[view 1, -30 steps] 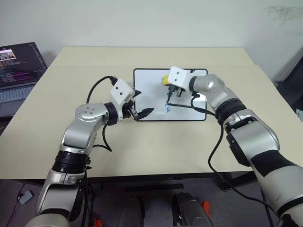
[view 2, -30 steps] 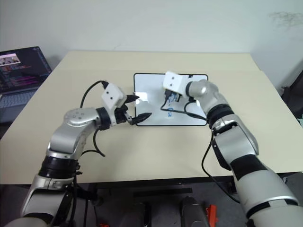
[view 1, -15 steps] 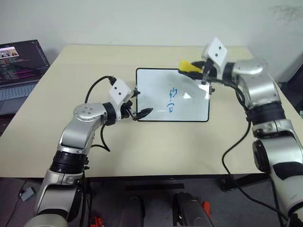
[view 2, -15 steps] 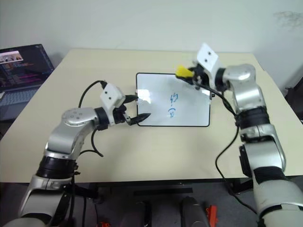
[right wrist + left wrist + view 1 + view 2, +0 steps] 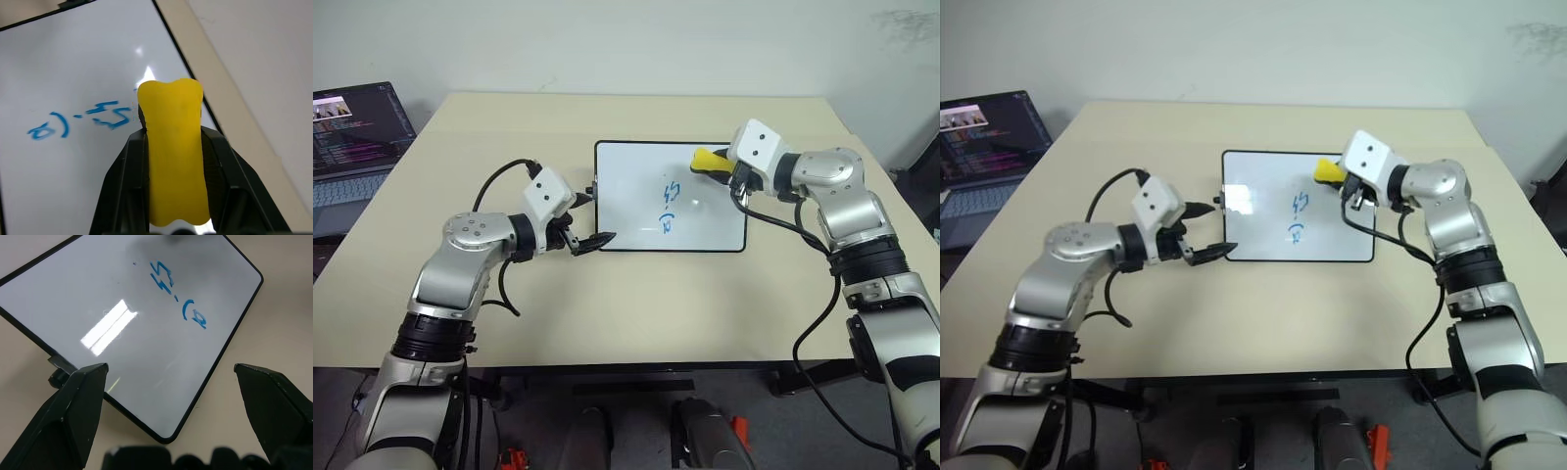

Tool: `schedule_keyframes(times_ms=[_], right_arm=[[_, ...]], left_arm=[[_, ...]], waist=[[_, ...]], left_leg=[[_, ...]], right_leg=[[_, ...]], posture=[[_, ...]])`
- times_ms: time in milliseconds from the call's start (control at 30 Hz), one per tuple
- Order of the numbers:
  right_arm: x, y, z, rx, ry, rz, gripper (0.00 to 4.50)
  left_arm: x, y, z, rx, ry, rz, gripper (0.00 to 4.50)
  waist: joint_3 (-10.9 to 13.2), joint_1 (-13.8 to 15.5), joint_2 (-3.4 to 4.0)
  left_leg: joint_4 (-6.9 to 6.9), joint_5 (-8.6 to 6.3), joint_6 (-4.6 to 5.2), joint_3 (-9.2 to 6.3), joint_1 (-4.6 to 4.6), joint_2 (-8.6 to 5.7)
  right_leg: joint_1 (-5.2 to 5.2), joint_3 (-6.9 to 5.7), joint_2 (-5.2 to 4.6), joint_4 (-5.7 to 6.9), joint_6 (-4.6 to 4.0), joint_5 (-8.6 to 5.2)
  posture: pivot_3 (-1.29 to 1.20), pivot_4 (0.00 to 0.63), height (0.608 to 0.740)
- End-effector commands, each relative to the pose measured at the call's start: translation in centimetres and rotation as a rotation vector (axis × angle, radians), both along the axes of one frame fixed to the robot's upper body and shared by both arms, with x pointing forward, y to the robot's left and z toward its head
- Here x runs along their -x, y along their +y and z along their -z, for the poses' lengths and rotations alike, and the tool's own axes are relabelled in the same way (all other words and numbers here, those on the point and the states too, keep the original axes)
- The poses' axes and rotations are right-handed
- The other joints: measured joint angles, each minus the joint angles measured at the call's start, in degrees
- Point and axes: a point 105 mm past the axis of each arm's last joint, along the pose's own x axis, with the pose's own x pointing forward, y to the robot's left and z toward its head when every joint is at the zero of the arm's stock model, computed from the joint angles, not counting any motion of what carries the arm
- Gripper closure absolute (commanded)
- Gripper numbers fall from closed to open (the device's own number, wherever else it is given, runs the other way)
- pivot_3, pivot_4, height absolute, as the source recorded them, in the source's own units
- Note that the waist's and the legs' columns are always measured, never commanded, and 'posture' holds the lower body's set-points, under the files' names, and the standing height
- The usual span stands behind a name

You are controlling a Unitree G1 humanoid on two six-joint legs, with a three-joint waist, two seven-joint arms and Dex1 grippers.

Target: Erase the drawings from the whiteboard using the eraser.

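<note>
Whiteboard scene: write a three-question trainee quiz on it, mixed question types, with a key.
1. True or false: the drawings on the whiteboard are fully erased.
2. Which claw holds the eraser? A) left claw B) right claw C) neither
3. Fill in: the left claw, open, sits at the whiteboard's ____ near corner.

Key
1. False: blue strokes remain mid-board.
2. B: the right claw is shut on the yellow eraser, over the board's far right part.
3. Left.
</note>
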Motion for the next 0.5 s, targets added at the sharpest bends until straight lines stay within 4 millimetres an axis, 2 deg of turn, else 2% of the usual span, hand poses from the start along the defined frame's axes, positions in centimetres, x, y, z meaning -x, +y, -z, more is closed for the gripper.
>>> schedule_keyframes(times_ms=[33, 200, 500], right_arm=[[0.46, 0.51, -2.10, 0.003, -0.084, -0.049, 3.43], [-0.04, 0.39, -2.58, -0.019, -0.101, -0.028, 3.43], [-0.43, 0.15, -2.94, -0.021, -0.111, -0.025, 3.43]], left_arm=[[0.57, 0.03, -1.85, 0.004, -0.063, 0.017, 0.00], [0.79, 0.02, -2.63, -0.005, -0.080, 0.024, 0.00], [1.17, 0.16, -2.70, -0.016, -0.078, 0.033, 0.00]], waist=[[0.00, 0.00, 0.00], [0.00, -0.03, 0.00], [0.00, -0.02, 0.00]], left_leg=[[0.00, 0.00, 0.00, 0.00, 0.00, 0.00], [0.00, 0.00, 0.00, 0.00, 0.00, 0.00], [0.01, 0.00, 0.00, -0.01, 0.00, 0.01]], right_leg=[[0.00, -0.01, 0.00, 0.00, 0.00, 0.00], [0.00, -0.01, 0.00, 0.01, 0.00, 0.00], [0.00, -0.01, 0.00, 0.02, 0.00, 0.00]], posture=[[0.00, 0.150, 0.740], [0.00, 0.150, 0.740], [0.00, 0.150, 0.740]])
